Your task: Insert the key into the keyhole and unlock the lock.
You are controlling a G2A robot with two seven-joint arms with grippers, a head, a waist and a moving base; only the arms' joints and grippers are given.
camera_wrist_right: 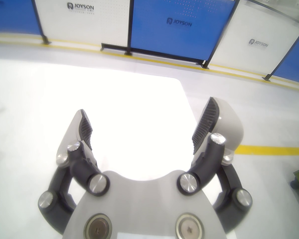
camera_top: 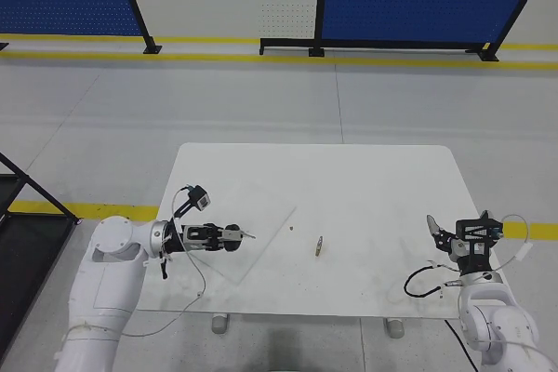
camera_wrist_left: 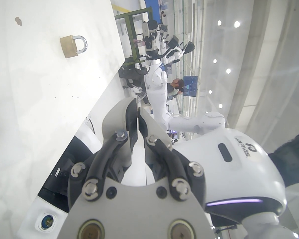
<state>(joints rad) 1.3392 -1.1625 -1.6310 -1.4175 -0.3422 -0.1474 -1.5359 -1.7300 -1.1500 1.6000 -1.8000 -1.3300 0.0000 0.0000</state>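
Tabletop [camera_top: 381,177], white with rounded corners, lay across the middle of the top view. A little below its centre we saw the lock [camera_top: 318,245], a brass padlock standing upright. In the left wrist view the lock [camera_wrist_left: 71,47] sat in the upper left, and its silver shackle looked closed. A small brown speck [camera_top: 291,225] lay just up and left of the padlock, not touching it.

Past the table's far edge, pale grey floor [camera_top: 260,102] ran up to a line of yellow tape [camera_top: 214,58]. Blue and white panels [camera_top: 409,19] stood along the top of the frame, and a black frame [camera_top: 0,186] cut in at the left edge.

The left arm lay at the lower left of the top view, its forearm level and aimed toward the right of the frame, at the lock but well apart from it. The left gripper [camera_top: 237,234] had its pads pressed together. A thin pale sliver stuck out past the tips, which we took for the key [camera_top: 247,235]. The wrist view showed the same gripper [camera_wrist_left: 138,105] with barely a slit between the pads.

The right gripper [camera_top: 458,223] hung at the lower right, near the table's right edge, with its fingers pointing toward the top of the frame. In its own wrist view, the right gripper [camera_wrist_right: 147,118] had its jaws spread wide over bare tabletop.
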